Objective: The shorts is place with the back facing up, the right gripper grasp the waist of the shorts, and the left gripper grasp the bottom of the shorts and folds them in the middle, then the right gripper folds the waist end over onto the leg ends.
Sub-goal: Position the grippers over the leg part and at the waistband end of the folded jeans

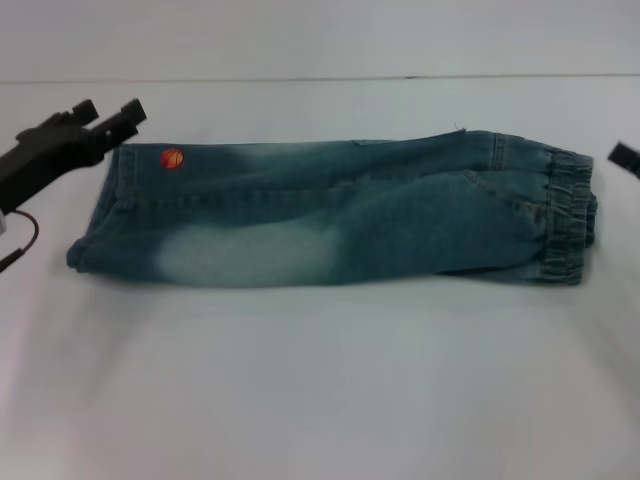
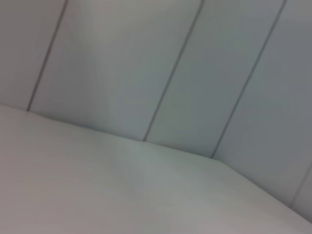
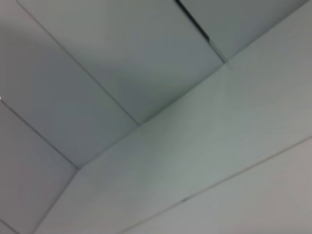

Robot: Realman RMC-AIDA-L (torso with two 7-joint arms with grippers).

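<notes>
The shorts [image 1: 330, 215] lie on the white table [image 1: 320, 380], folded lengthwise into a long band. The gathered waist [image 1: 565, 215] is at the right end. The leg ends [image 1: 105, 205], with the orange ball print [image 1: 172, 158], are at the left end. My left gripper [image 1: 110, 110] hovers just beyond the far corner of the leg ends, open and holding nothing. Only a black tip of my right gripper [image 1: 625, 157] shows at the right edge of the head view, beside the waist and apart from it. Neither wrist view shows the shorts.
A thin cable [image 1: 22, 240] hangs under the left arm. The wrist views show only the table top [image 2: 122, 190] and the panelled wall [image 3: 97, 48] behind it.
</notes>
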